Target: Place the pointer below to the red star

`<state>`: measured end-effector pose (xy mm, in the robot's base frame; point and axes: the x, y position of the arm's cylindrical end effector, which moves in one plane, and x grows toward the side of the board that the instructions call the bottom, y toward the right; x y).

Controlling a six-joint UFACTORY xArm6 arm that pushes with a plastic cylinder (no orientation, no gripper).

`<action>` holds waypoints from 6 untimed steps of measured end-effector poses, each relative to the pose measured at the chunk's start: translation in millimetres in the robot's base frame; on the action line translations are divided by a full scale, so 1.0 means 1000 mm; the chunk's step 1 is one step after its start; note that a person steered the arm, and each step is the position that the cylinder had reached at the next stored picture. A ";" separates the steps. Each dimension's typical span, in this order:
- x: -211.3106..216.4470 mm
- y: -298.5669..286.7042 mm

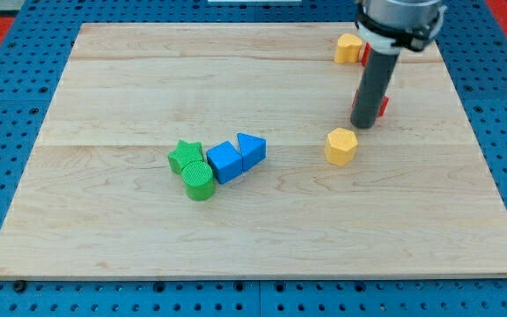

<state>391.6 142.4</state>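
My tip (363, 124) is at the lower end of the dark rod, at the board's upper right. A red block (384, 106) peeks out just behind the rod on its right; most of it is hidden and its shape cannot be made out. The tip sits just below and left of the red block's visible part. A yellow hexagon block (341, 146) lies just below and left of the tip.
A yellow block (349, 47) with a red block partly hidden behind it sits near the top edge. A green star (184, 155), a green cylinder (199, 180), a blue cube (224, 162) and a blue triangle (251, 150) cluster left of centre on the wooden board (104, 229).
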 end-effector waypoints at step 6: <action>-0.077 0.021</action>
